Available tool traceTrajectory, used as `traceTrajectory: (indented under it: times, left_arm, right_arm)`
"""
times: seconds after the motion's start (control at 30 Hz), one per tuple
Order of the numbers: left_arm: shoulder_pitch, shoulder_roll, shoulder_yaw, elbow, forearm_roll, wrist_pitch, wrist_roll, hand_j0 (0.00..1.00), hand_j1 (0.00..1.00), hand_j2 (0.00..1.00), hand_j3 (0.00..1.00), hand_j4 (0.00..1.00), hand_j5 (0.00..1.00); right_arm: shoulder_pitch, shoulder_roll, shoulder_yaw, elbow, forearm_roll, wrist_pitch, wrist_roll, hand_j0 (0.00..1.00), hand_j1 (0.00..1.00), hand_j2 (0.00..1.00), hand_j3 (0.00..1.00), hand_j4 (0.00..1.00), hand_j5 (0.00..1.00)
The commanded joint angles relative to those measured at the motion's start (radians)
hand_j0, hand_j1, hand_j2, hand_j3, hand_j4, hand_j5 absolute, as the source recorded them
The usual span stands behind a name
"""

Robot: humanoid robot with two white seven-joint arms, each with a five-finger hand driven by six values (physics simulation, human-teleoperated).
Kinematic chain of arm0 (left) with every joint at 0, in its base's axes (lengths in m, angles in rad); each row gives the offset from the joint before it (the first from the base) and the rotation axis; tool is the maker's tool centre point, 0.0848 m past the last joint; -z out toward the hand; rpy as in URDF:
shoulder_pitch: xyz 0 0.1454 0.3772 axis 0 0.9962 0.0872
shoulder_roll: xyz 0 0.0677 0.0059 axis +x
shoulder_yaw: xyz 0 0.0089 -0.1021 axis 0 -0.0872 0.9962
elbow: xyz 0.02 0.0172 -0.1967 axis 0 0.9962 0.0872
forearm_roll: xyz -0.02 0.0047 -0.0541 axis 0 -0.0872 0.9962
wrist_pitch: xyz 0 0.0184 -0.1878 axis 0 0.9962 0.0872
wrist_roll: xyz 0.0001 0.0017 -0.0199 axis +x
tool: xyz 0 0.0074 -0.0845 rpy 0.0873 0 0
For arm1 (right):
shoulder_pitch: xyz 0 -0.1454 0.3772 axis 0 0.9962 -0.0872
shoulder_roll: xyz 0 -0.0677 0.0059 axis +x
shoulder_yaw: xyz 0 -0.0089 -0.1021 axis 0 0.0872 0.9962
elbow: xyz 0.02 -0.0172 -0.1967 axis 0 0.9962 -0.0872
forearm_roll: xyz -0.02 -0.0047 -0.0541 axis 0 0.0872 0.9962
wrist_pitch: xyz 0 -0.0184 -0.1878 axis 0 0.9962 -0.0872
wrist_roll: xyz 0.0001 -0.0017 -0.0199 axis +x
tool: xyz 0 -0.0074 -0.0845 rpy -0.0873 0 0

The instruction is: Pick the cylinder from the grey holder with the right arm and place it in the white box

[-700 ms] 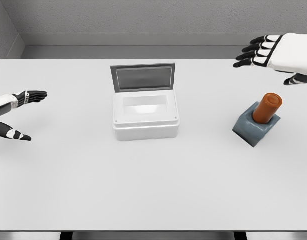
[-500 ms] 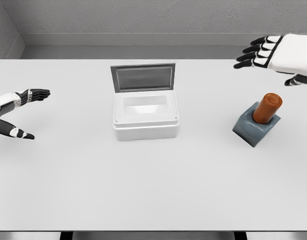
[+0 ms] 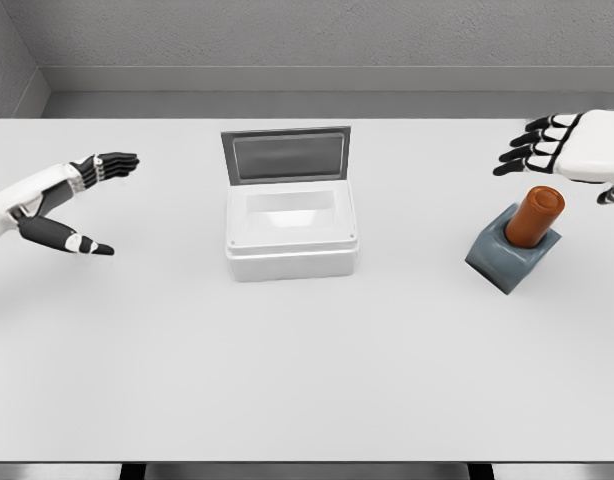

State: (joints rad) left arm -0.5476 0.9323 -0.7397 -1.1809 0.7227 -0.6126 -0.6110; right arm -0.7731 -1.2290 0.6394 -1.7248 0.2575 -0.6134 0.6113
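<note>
The setting is a bare simulated test cell, not a lived-in room. A plain white table (image 3: 287,380) fills most of the view, backed by flat grey walls (image 3: 317,35) with a pale ledge (image 3: 317,80) along their base. Surfaces are uniform and textureless, with soft, even lighting and rendered-looking edges, as in a robotics benchmark scene.

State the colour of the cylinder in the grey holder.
Orange-brown; the cylinder shows in the head view.
</note>
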Motion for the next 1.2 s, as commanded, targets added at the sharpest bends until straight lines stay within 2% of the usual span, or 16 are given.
traceTrajectory:
  times: [0.0,0.03,0.07,0.1,0.27,0.33,0.43,0.47,0.5,0.53,0.67,0.83,1.17]
  left_arm:
    - [-0.017,-0.044,0.017,0.092,0.003,0.002,0.0,1.0,1.0,1.0,1.0,1.0,1.0]
    - [-0.089,-0.131,0.017,0.193,-0.063,0.002,0.0,1.0,1.0,1.0,1.0,1.0,1.0]
    - [-0.144,-0.181,0.017,0.277,-0.12,0.002,0.0,1.0,1.0,1.0,1.0,1.0,1.0]
    - [-0.163,-0.21,0.017,0.316,-0.131,0.002,0.0,1.0,1.0,1.0,1.0,1.0,1.0]
    - [-0.155,-0.222,0.016,0.311,-0.134,0.002,0.0,1.0,1.0,1.0,1.0,1.0,1.0]
    - [-0.161,-0.216,0.014,0.308,-0.189,0.002,0.0,1.0,1.0,1.0,1.0,1.0,1.0]
    - [-0.155,-0.202,0.016,0.302,-0.147,0.002,0.0,1.0,1.0,1.0,1.0,1.0,1.0]
    - [-0.155,-0.167,0.016,0.296,-0.126,0.002,0.0,1.0,1.0,1.0,1.0,1.0,1.0]
    - [-0.153,-0.13,0.016,0.274,-0.062,0.002,0.0,1.0,1.0,1.0,1.0,1.0,1.0]
    - [-0.152,-0.106,0.016,0.268,-0.032,0.002,0.0,1.0,1.0,1.0,1.0,1.0,1.0]
    - [-0.137,-0.104,0.016,0.244,-0.019,0.002,0.0,1.0,1.0,1.0,1.0,1.0,1.0]
    - [-0.045,-0.096,0.013,0.276,-0.025,0.002,0.0,1.0,1.0,1.0,1.0,1.0,1.0]
    - [-0.043,-0.098,0.011,0.287,-0.034,0.002,0.0,1.0,1.0,1.0,1.0,1.0,1.0]
  right_arm:
    - [0.0,0.002,0.04,-0.002,0.003,0.002,0.0,1.0,1.0,1.0,1.0,1.0,1.0]
    - [0.0,0.003,0.045,-0.003,0.011,0.002,0.0,1.0,1.0,1.0,1.0,1.0,1.0]
    - [0.0,0.005,0.046,-0.003,0.012,0.002,0.0,1.0,1.0,1.0,1.0,1.0,1.0]
    - [0.0,0.005,0.048,-0.004,0.012,0.002,0.0,1.0,1.0,1.0,1.0,1.0,1.0]
    - [0.003,0.009,0.069,-0.004,0.012,0.002,0.0,1.0,1.0,1.0,1.0,1.0,1.0]
    - [0.005,0.009,0.077,-0.001,0.014,0.002,0.0,1.0,1.0,1.0,1.0,1.0,1.0]
    - [0.003,0.009,0.077,0.002,0.014,0.002,0.0,1.0,1.0,1.0,1.0,1.0,1.0]
    - [0.003,0.012,0.077,0.002,0.016,0.002,0.0,1.0,1.0,1.0,1.0,1.0,1.0]
    - [0.003,0.022,0.078,0.002,0.016,0.002,0.0,1.0,1.0,1.0,1.0,1.0,1.0]
    - [0.005,0.023,0.082,0.004,0.017,0.002,0.0,1.0,1.0,1.0,1.0,1.0,1.0]
    - [0.005,0.039,0.097,0.016,0.032,0.002,0.0,1.0,1.0,1.0,1.0,1.0,1.0]
    - [0.005,0.065,0.105,0.045,0.062,0.002,0.0,1.0,1.0,1.0,1.0,1.0,1.0]
    - [0.003,0.097,0.105,0.113,0.075,0.002,0.0,1.0,1.0,1.0,1.0,1.0,1.0]
